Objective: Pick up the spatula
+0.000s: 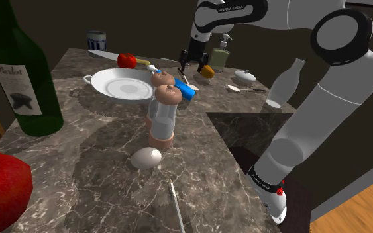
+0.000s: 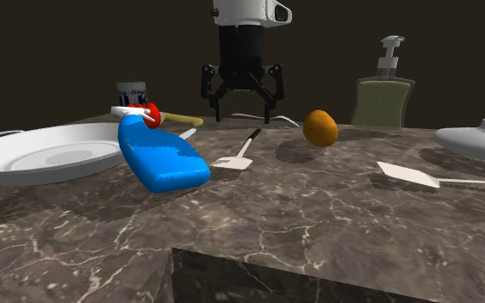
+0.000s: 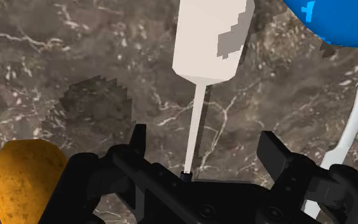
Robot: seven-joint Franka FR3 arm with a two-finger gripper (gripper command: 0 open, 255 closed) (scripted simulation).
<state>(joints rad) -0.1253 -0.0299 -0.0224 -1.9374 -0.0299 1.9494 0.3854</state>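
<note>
The spatula (image 3: 209, 38), white with a flat blade and a thin handle, lies flat on the dark marble counter (image 2: 318, 224), toward its far edge as the shoulder view has it. In the wrist view the handle runs straight back into the gap between the two black fingers, which stand wide apart on either side of it and do not touch it. The gripper (image 2: 243, 112) hangs above the handle end, spread wide and holding nothing.

Just beside the gripper, on one side, sits an orange-brown rounded thing (image 2: 320, 126). On the other side lies a blue spray bottle (image 2: 163, 157) on its side, close to the spatula's blade. Beyond the bottle rests a white plate (image 2: 25, 159), with a red tomato (image 2: 152, 114) behind the bottle. A soap dispenser (image 2: 385, 99) stands near the far edge behind the orange-brown thing, and a white lid (image 2: 477, 139) lies further along.

Nearer the stand in the shoulder view stand two pepper mills (image 1: 163, 112), with an egg (image 1: 145, 157) below them. A green wine bottle (image 1: 22, 73) stands at the counter's left edge.
</note>
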